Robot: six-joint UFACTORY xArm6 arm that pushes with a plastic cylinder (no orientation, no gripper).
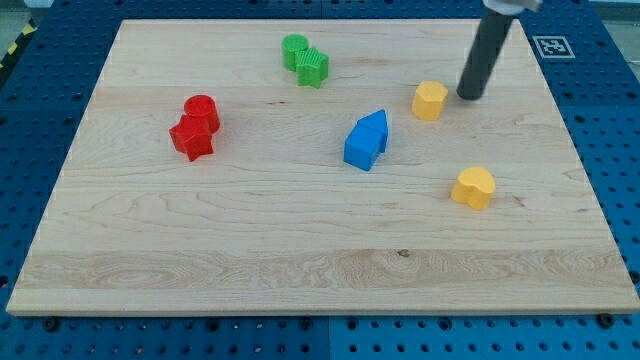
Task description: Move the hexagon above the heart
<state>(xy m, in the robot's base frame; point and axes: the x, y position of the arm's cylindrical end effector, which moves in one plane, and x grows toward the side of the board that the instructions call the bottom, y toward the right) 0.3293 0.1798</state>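
Our tip (468, 97), bare, sits just right of yellow hexagon (430, 100); light, rigid, likely slides easily; heart (474, 187) below.

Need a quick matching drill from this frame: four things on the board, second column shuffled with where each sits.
Things:
1. yellow hexagon
2. yellow heart
3. green blocks
4. red blocks

Places:
A. view's left side of the board
B. near the view's top, left of centre line
C. just left of my tip
D. view's right, lower than the blue blocks

Pairs: 1-C, 2-D, 3-B, 4-A
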